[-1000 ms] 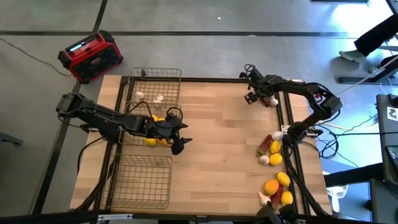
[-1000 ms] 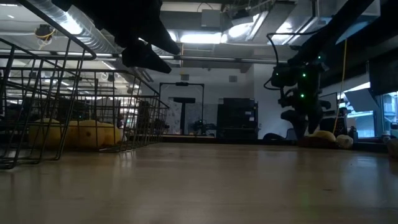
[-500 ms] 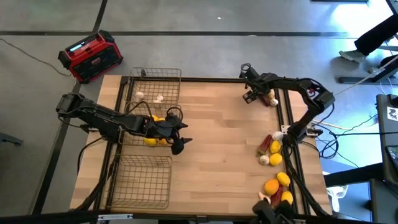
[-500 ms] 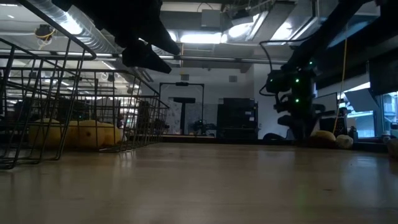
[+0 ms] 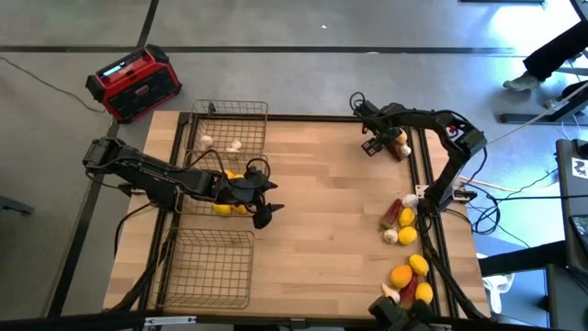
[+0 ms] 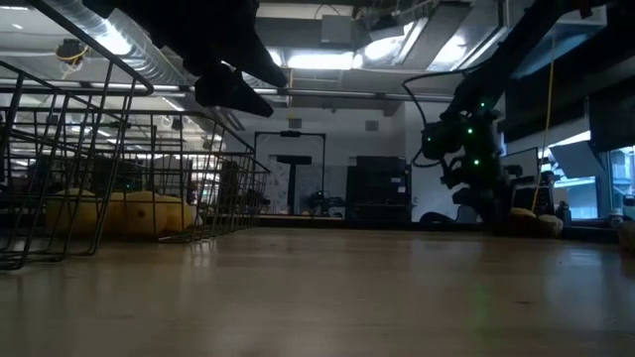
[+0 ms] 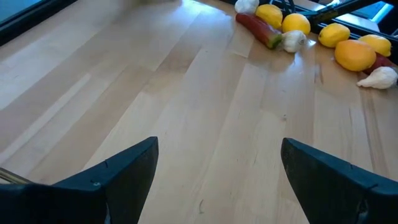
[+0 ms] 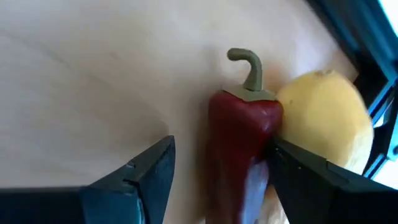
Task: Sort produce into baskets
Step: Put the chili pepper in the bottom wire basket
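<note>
Wooden tabletop (image 5: pixel 322 202): my right end effector (image 8: pixel 217 168) straddles a chili (image 8: pixel 239 149) touching a lemon (image 8: pixel 323 118), one finger wedged between them, not yet clamped. Left end effector (image 7: pixel 217 174) waits spread wide beside the middle basket (image 5: pixel 197 175), ready for produce.

No legible text, labels, brands or numbers in any view. The red box (image 5: pixel 134 84) on the floor far left of the worktop has a lit display strip on top, but nothing on it can be read. A white panel (image 5: pixel 578 167) at the right edge has dark marks, too small to make out.
</note>
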`<state>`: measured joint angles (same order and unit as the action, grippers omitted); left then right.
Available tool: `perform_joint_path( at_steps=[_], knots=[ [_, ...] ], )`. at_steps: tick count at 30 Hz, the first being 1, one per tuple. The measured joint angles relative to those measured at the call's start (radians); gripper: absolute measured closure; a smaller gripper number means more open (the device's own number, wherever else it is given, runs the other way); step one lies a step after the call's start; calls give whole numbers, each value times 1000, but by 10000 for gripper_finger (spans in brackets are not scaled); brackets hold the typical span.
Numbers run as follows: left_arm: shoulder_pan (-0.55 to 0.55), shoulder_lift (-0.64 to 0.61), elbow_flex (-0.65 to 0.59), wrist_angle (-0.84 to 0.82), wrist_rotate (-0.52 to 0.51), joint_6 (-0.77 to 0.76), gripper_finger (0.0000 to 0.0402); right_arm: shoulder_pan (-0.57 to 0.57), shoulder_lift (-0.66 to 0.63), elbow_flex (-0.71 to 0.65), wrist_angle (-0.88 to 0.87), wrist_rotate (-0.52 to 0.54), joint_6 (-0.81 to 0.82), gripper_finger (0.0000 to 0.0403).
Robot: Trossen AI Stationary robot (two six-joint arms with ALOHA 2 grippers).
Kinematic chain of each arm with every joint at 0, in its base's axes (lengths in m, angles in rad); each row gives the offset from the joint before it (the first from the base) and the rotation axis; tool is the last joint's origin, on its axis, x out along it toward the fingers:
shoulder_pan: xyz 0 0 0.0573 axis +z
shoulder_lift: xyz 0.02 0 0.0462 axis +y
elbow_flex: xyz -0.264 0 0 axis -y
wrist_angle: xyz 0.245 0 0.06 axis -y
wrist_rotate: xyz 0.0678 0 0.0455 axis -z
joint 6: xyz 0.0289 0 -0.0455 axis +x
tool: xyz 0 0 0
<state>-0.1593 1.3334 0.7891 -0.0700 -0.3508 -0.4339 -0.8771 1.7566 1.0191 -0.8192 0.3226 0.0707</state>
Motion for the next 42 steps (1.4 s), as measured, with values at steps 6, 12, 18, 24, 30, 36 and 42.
perform_joint_path(
  at_steps=[6,12,18,24,30,36,42],
  knots=[
    [1,0,0,1,0,0,66,28,4,-4,-12,-140,3,162],
    [4,0,0,0,-1,0,66,97,1,-4,-5,-161,5,162],
    [5,0,0,0,-2,4,66,167,1,-4,-1,-178,27,162],
    [3,0,0,0,-2,3,65,233,0,-4,0,-182,32,173],
    [3,0,0,0,-1,3,65,299,0,-3,15,-177,-3,236],
    [-4,0,0,1,-1,-10,66,377,-4,-4,49,-167,-26,270],
    [-5,1,0,4,-1,-9,66,488,-34,-4,112,-238,-24,270]
  ],
)
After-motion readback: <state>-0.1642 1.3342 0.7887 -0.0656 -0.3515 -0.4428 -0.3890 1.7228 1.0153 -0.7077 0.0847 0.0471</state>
